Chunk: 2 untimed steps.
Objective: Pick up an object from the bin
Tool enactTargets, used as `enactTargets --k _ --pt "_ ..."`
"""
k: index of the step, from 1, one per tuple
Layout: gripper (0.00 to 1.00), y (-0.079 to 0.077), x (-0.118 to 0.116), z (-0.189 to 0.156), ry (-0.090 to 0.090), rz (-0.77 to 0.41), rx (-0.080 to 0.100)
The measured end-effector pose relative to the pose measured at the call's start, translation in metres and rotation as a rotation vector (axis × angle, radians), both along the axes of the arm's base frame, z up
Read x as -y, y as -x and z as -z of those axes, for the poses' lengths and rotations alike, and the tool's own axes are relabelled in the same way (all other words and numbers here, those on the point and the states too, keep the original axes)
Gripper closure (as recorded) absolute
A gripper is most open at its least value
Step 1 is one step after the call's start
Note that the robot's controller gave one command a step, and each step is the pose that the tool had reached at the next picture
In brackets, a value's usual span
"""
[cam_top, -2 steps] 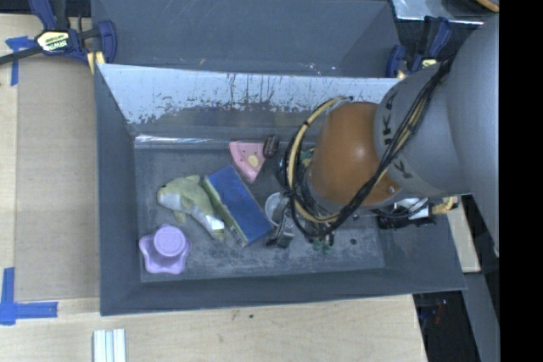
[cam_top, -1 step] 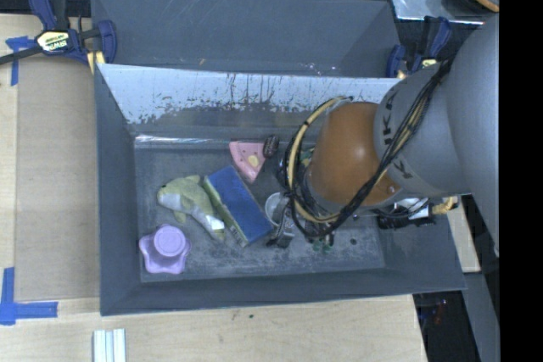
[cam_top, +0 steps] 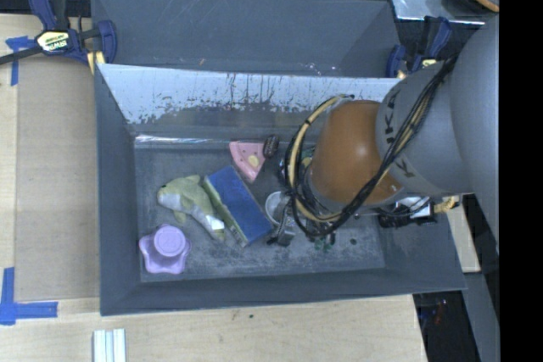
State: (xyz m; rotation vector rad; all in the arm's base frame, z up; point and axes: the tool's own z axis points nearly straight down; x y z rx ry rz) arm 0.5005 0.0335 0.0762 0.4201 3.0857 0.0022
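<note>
Gripper (cam_top: 284,226) is sitting low beside the blue block (cam_top: 238,203); claw state unreadable, pick seemingly not yet done.

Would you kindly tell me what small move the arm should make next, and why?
Probably a small shift toward the blue block: the gripper sits just beside its right edge, and that block is the nearest thing, lying against the pale green lump.

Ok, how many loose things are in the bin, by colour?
Pink: 1, wedge
Blue: 1, block
Green: 1, soft lump
Purple: 1, flower shape
Dark: 1, small piece
Total: 5 seen; the arm may hide more.
</note>
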Motion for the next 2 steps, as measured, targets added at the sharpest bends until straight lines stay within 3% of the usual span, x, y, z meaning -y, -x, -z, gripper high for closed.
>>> enactTargets --k 2 --pt "1.0 0.0 0.001 -0.032 0.0 -0.003 0.002"
